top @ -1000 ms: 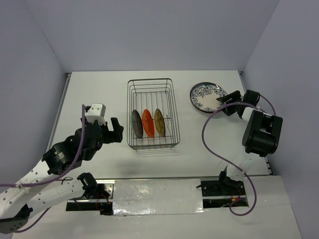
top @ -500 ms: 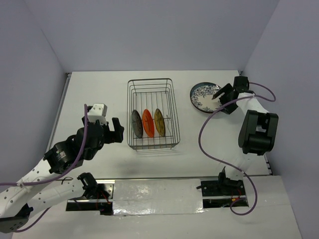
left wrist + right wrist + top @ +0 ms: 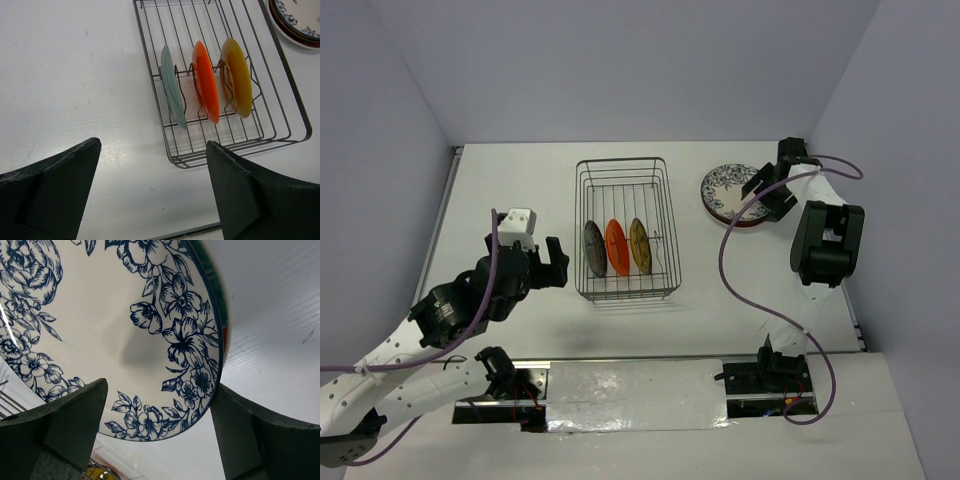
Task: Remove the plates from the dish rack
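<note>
The dark wire dish rack (image 3: 620, 161) stands mid-table. Three plates stand on edge in its near half: teal (image 3: 594, 248), red-orange (image 3: 616, 247) and yellowish (image 3: 639, 245). The left wrist view shows the rack (image 3: 151, 80) with the teal (image 3: 173, 92), red-orange (image 3: 206, 80) and yellowish (image 3: 236, 75) plates. The white plate with dark flowers (image 3: 728, 190) lies flat to the rack's right on a red-rimmed plate (image 3: 223, 310). My right gripper (image 3: 765, 192) is open and empty just over the floral plate's (image 3: 115, 330) right rim. My left gripper (image 3: 555, 262) is open and empty left of the rack.
The floral plate's edge shows at the top right of the left wrist view (image 3: 295, 20). The right arm's purple cable (image 3: 740, 270) loops over the table right of the rack. Grey walls close in the table's back and sides.
My right gripper has turned and still hangs over the floral plate's right rim. The left arm has barely moved.
</note>
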Robot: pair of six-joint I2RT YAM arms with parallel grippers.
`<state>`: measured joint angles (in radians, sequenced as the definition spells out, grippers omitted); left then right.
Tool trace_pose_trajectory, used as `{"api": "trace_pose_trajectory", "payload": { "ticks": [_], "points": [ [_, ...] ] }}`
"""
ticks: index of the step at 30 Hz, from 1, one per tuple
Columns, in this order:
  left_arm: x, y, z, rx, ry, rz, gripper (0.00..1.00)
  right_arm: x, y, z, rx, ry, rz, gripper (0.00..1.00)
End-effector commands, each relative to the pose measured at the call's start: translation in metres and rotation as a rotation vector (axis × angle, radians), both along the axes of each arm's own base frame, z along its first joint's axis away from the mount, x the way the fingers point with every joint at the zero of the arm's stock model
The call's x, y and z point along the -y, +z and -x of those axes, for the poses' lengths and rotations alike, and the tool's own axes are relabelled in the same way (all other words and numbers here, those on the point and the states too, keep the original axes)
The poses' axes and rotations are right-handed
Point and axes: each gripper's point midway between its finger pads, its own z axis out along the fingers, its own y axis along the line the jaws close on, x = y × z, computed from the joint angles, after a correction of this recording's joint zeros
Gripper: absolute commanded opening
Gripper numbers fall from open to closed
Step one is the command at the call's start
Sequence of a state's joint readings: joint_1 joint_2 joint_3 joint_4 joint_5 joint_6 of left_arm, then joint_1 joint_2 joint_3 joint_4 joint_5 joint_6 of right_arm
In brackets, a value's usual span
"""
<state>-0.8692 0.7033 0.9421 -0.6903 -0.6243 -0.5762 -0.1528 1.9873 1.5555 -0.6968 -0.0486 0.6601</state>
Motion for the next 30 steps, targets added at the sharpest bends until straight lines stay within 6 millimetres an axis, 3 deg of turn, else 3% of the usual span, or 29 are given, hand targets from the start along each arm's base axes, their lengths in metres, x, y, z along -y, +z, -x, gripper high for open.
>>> {"api": "trace_pose_trajectory", "payload": {
  "ticks": [1, 7, 10, 11, 12, 13, 15, 19, 22, 23, 24, 25, 26, 28, 29, 30],
  "points": [
    [0.001, 0.002, -0.002, 0.012, 0.003, -0.006, 0.99, -0.011, 0.022, -0.015, 0.061, 0.072, -0.018, 0.88],
    [0.002, 0.000, -0.003, 0.002, 0.002, -0.015, 0.99, -0.031, 0.029, -0.025, 0.073, 0.173, -0.077, 0.88],
    [0.002, -0.001, -0.003, 0.000, 0.004, -0.017, 0.99, -0.023, 0.025, -0.016, 0.040, 0.157, -0.043, 0.88],
    [0.002, -0.001, -0.003, 0.000, 0.004, -0.017, 0.99, -0.021, 0.017, -0.006, 0.016, 0.134, -0.031, 0.88],
    [0.001, 0.000, -0.003, 0.004, 0.005, -0.014, 1.00, -0.018, 0.026, -0.002, 0.038, 0.118, -0.009, 0.88],
    [0.001, 0.001, -0.003, 0.006, 0.005, -0.012, 1.00, -0.012, 0.016, 0.012, 0.008, 0.093, 0.015, 0.88],
    [0.001, 0.000, -0.003, 0.005, 0.004, -0.014, 0.99, -0.011, 0.028, 0.013, 0.071, 0.073, 0.021, 0.88],
    [0.000, 0.001, -0.002, 0.005, 0.007, -0.012, 0.99, -0.014, 0.024, 0.022, 0.052, 0.086, 0.003, 0.88],
    [-0.002, 0.002, -0.002, 0.010, 0.015, -0.011, 1.00, -0.013, 0.032, 0.037, 0.046, 0.093, 0.020, 0.88],
    [-0.004, 0.004, -0.002, 0.018, 0.023, -0.010, 1.00, -0.015, 0.039, 0.037, 0.078, 0.099, 0.034, 0.88],
    [-0.006, 0.004, -0.001, 0.019, 0.028, -0.014, 1.00, -0.015, 0.064, 0.042, 0.149, 0.098, 0.070, 0.88],
    [-0.008, 0.004, -0.001, 0.021, 0.045, -0.009, 1.00, -0.017, 0.077, 0.045, 0.193, 0.106, 0.090, 0.88],
    [-0.011, 0.004, -0.002, 0.021, 0.062, -0.013, 1.00, -0.032, 0.106, 0.051, 0.297, 0.170, 0.119, 0.88],
    [-0.022, 0.000, -0.005, 0.011, 0.143, -0.038, 1.00, -0.059, 0.134, 0.059, 0.413, 0.310, 0.151, 0.88],
    [-0.027, 0.001, -0.006, 0.007, 0.178, -0.048, 1.00, -0.077, 0.150, 0.066, 0.455, 0.378, 0.167, 0.87],
    [-0.037, 0.000, -0.008, 0.007, 0.243, -0.079, 1.00, -0.107, 0.169, 0.078, 0.504, 0.475, 0.194, 0.88]
  ]
}}
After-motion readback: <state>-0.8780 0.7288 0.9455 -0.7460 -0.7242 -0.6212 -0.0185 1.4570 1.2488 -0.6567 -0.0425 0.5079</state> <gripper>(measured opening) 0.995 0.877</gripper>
